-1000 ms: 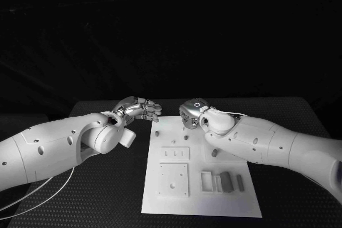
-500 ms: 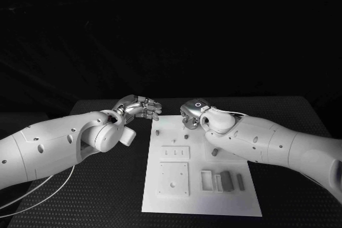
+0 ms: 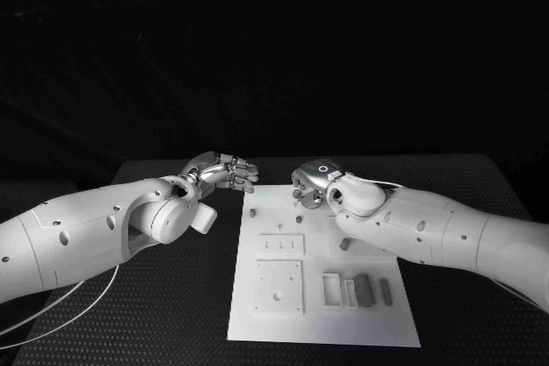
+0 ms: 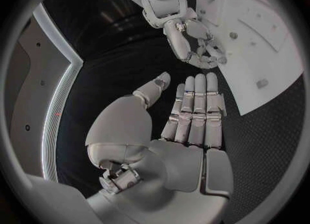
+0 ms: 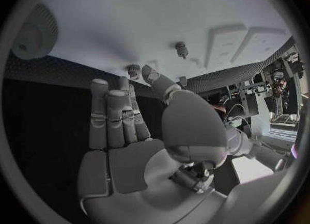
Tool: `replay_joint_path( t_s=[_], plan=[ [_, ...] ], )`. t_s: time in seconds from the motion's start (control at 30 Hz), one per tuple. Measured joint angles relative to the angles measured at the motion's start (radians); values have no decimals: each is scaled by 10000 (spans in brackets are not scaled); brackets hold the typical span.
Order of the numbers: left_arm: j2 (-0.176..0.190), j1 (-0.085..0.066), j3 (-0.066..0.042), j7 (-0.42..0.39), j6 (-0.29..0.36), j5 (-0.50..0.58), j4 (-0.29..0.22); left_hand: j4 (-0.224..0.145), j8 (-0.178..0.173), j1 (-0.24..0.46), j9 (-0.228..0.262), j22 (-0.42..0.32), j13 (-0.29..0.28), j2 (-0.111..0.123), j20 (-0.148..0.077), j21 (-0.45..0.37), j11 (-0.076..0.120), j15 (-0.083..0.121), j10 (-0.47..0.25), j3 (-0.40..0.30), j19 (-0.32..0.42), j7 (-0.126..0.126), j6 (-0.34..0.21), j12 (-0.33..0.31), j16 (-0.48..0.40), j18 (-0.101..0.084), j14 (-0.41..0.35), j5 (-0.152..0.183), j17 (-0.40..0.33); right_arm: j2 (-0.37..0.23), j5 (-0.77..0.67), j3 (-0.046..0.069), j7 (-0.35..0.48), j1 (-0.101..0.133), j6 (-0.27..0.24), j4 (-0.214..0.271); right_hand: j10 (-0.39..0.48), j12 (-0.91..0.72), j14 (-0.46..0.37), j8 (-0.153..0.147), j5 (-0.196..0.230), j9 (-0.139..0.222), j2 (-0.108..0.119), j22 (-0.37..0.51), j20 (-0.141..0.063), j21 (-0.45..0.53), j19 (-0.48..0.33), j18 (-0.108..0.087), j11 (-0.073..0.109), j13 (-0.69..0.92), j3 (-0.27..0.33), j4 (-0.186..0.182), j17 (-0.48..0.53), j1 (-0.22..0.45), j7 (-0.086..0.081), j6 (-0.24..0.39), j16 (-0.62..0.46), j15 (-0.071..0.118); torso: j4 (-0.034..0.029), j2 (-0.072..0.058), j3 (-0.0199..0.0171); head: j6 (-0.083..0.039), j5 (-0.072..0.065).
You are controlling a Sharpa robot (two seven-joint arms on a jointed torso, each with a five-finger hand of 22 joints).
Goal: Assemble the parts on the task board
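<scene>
Risk, as judged: both hands crowd the far edge of the flat white task board (image 3: 320,279); a collision, or a small grey peg part (image 3: 300,220) knocked over, is likely if either drops without aligning first.

Left hand (image 3: 224,173): fingers straight and pressed side by side in the wrist view, nothing held, poised beside the board's far corner.

Right hand (image 3: 309,183): fingers extended, thumb apart, nothing gripped, hovering over the pegs just beneath it. The black bench (image 3: 183,318) carries the board.

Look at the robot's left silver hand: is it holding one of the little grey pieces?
No, the left hand is flat, its straight fingers holding nothing above the black table.
</scene>
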State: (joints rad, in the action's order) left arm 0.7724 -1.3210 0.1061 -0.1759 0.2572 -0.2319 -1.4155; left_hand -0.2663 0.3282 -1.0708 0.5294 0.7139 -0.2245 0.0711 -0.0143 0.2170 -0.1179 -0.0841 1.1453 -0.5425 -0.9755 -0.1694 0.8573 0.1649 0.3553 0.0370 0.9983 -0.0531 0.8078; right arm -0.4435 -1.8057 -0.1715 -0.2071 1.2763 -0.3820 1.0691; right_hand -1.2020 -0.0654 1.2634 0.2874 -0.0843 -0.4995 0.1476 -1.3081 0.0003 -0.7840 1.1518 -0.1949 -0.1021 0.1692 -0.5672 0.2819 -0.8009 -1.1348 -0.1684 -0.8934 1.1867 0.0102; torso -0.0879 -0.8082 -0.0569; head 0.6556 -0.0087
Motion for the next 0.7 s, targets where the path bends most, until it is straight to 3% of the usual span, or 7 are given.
replay_joint_path(
  t_s=[0.13,0.3,0.43,0.57,0.7],
  plan=[
    [37,-13,1,1,0,1,26,0,0,0,0,0,0,0,0,0,0,0,0,0,0,0,0,0,0,0,0,0,4,-534,69,30,-3,126,-117,675,1,0,43,0,0,0,52,0,1,0,0,-1,-2,0,-31,-32,32,52,0,0,0,-43,14,3,-1,-37,14],
    [161,-30,-1,-30,-15,1,-55,0,-37,0,11,11,-19,0,0,-25,0,0,0,0,0,0,0,0,0,-1,0,0,20,-1536,605,163,185,612,-164,1650,16,0,53,0,0,-9,91,1,-30,0,33,0,-16,0,-58,-59,45,91,1,0,0,-53,38,3,-6,-97,42],
    [233,-65,-2,-121,-93,1,-53,0,-37,0,11,12,-33,0,7,-35,0,0,0,0,7,0,0,-35,-39,-1,0,0,35,-2125,1031,191,327,792,20,2093,52,0,54,0,-1,-9,160,1,-36,0,40,1,20,-3,-86,-87,79,160,1,0,0,-54,83,-1,-13,-149,38],
    [251,-94,-10,-259,-252,-14,-35,56,-37,107,24,19,-55,107,35,-72,0,0,0,77,35,0,0,-53,-98,0,0,0,70,-2565,1418,216,419,857,471,2172,-7,-146,11,-73,-1,-9,339,2,-33,43,37,1,3,102,-139,-321,125,339,21,160,0,-11,149,-3,-27,-195,26],
    [266,-103,-12,-346,-354,-25,-33,39,-37,119,23,21,-60,119,35,-72,0,0,0,95,36,0,0,-53,-109,0,0,0,71,-2796,1742,252,475,869,932,1959,-26,-145,-61,-105,-1,-9,561,3,54,100,-50,0,24,180,-183,-520,173,438,18,274,0,20,201,-5,-49,-217,35]
  ],
)
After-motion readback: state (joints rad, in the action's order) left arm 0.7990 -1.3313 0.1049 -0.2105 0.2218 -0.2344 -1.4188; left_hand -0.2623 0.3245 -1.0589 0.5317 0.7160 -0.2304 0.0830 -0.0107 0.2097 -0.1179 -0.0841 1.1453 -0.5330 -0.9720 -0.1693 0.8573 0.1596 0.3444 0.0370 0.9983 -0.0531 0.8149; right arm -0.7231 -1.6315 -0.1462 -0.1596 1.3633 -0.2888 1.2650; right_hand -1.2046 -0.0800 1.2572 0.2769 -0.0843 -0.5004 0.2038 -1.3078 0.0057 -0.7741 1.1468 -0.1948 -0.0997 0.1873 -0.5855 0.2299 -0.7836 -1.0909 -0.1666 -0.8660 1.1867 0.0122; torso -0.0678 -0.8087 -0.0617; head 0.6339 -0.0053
